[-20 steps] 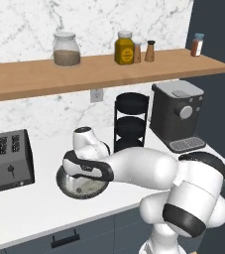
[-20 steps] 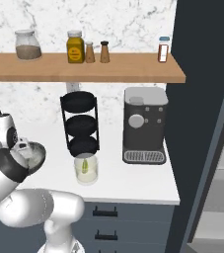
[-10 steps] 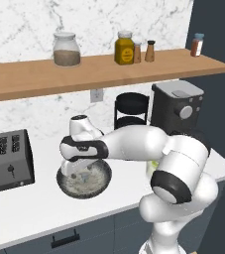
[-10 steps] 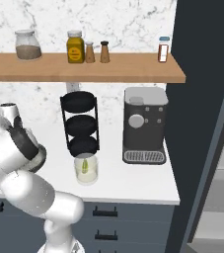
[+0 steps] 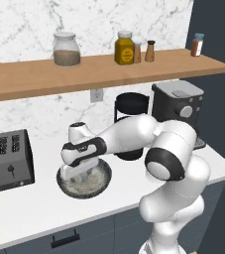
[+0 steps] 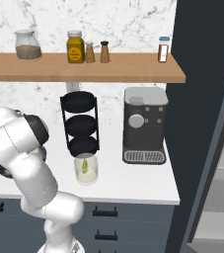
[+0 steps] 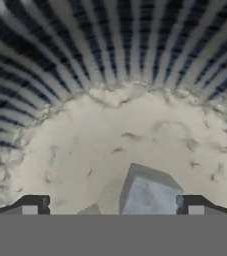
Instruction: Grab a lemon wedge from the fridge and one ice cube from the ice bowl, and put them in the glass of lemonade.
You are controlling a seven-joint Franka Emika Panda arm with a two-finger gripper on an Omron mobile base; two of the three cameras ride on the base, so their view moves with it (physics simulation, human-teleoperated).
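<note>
While your gripper (image 7: 112, 209) gapes wide inside the ribbed, speckled ice bowl (image 5: 96, 187), you see a faceted, pale ice cube (image 7: 147, 192) between its fingertips.

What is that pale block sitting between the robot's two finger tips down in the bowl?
An ice cube, seen in the hand view: it lies on the ice bowl's pale floor between the open gripper's tips.

Ice bowl (image 7: 110, 60) seen as matt ridged ceramic with a speckled sandy inside, ice cube (image 7: 150, 192) shown pale and frosted, wooden shelf (image 5: 104, 69) rendered matt, marble wall (image 5: 84, 22) veined, white counter (image 5: 29, 203) smooth
</note>
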